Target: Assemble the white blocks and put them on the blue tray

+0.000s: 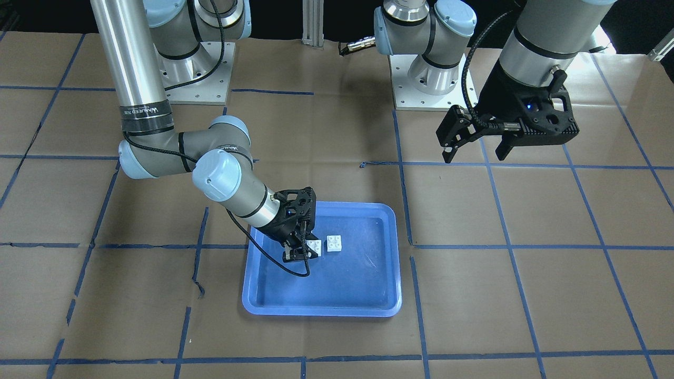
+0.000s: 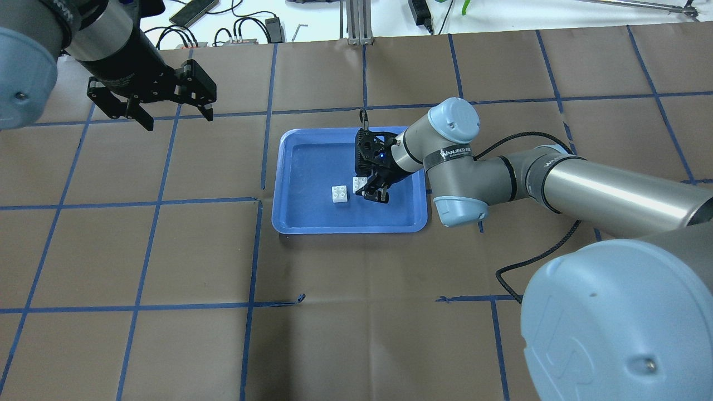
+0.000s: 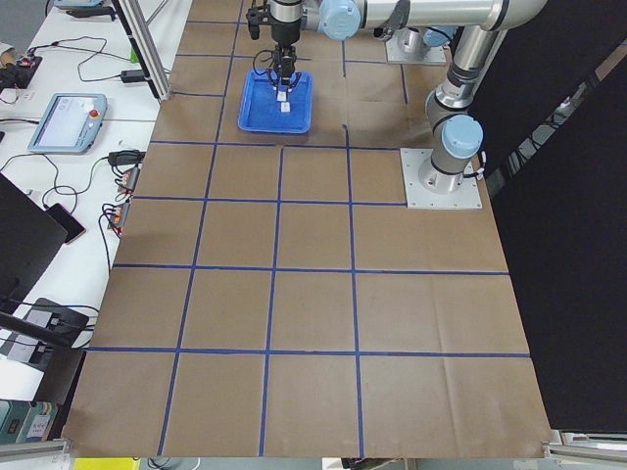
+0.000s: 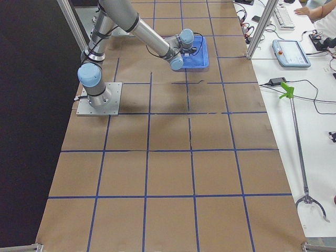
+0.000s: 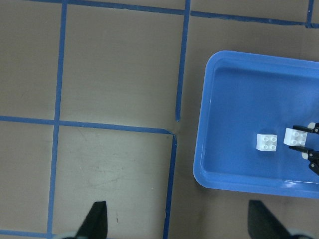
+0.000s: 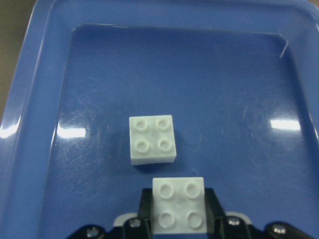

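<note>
The blue tray [image 1: 321, 310] lies at the table's middle; it also shows in the overhead view [image 2: 289, 167] and the left wrist view [image 5: 239, 174]. My right gripper [image 1: 300, 251] is low inside the tray, shut on one white block [image 6: 178, 199], which also shows in the overhead view [image 2: 360, 184]. The other white block [image 6: 152, 139] lies loose on the tray floor, studs up, just beside the held one and apart from it [image 1: 334, 243]. My left gripper [image 2: 150, 108] is open and empty, high above the table and away from the tray.
Brown paper with a blue tape grid covers the table [image 2: 167, 262]. Two arm base plates [image 1: 195, 73] [image 1: 432, 79] stand at the robot's side. A desk with pendants and cables [image 3: 69, 117] runs along the far edge.
</note>
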`<action>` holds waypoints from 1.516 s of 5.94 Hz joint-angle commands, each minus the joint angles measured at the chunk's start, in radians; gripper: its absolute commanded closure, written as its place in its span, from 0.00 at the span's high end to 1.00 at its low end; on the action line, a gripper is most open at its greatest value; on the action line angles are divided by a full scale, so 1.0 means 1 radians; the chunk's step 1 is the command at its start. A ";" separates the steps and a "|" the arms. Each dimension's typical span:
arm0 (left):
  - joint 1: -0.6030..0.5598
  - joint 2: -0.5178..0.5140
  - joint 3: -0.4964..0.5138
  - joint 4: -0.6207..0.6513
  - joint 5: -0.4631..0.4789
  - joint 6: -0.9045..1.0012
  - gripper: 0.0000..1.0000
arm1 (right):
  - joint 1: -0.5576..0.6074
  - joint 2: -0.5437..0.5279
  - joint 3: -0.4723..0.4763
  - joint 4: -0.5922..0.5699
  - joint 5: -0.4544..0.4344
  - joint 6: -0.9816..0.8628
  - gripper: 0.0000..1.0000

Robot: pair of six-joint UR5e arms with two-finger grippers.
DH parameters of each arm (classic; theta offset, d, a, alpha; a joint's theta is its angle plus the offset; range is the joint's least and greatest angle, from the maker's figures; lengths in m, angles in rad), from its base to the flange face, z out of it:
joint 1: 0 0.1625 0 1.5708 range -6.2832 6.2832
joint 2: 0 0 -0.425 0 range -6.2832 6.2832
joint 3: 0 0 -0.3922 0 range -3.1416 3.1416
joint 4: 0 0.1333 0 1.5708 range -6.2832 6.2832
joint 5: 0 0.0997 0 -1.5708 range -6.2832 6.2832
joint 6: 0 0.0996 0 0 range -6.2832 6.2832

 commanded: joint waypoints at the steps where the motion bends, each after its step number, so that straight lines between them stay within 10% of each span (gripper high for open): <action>1: -0.005 0.024 0.007 -0.073 -0.001 -0.002 0.99 | 0.013 0.003 -0.002 -0.004 -0.003 0.007 0.28; 9: 0.010 0.008 0.007 -0.058 -0.006 -0.005 0.99 | 0.031 0.004 0.004 -0.001 -0.004 0.045 0.28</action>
